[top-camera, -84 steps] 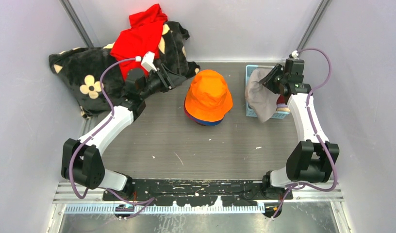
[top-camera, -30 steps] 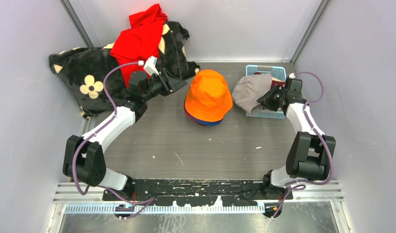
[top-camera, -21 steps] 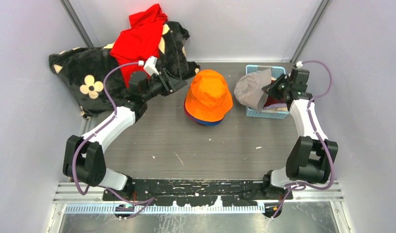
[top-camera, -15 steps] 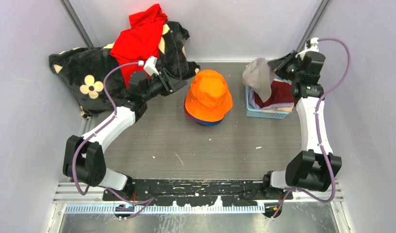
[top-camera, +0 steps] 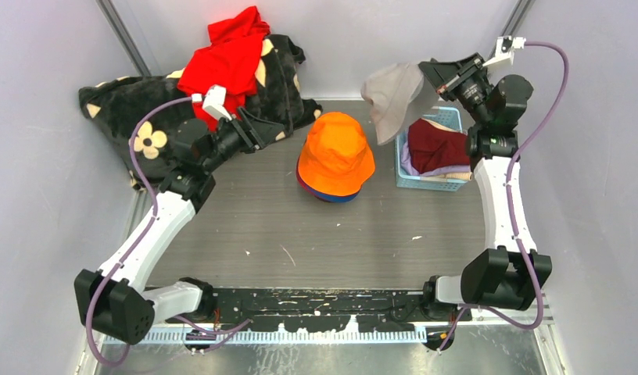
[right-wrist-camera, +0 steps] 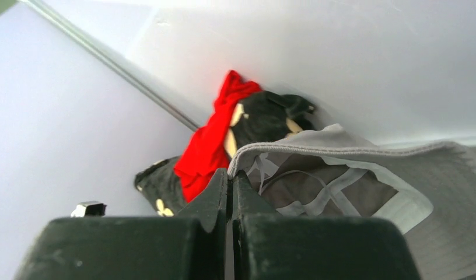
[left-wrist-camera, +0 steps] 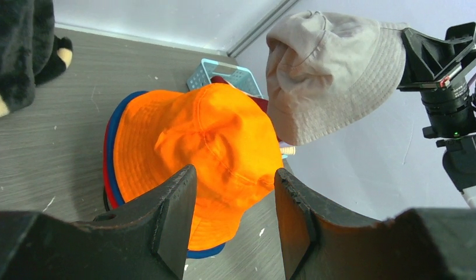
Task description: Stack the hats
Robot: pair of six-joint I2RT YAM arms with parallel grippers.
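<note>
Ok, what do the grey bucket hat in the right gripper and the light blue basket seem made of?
Grey bucket hat: matte woven fabric, likely cotton; it droops, with stitched brim rows. Light blue basket: probably rigid plastic, with a moulded grid wall.

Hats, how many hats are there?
7: a grey hat in the right gripper, an orange hat on the table with a blue brim and a red brim peeking out underneath, and a maroon hat and a lavender one over a cream one in the basket. More may be hidden.
</note>
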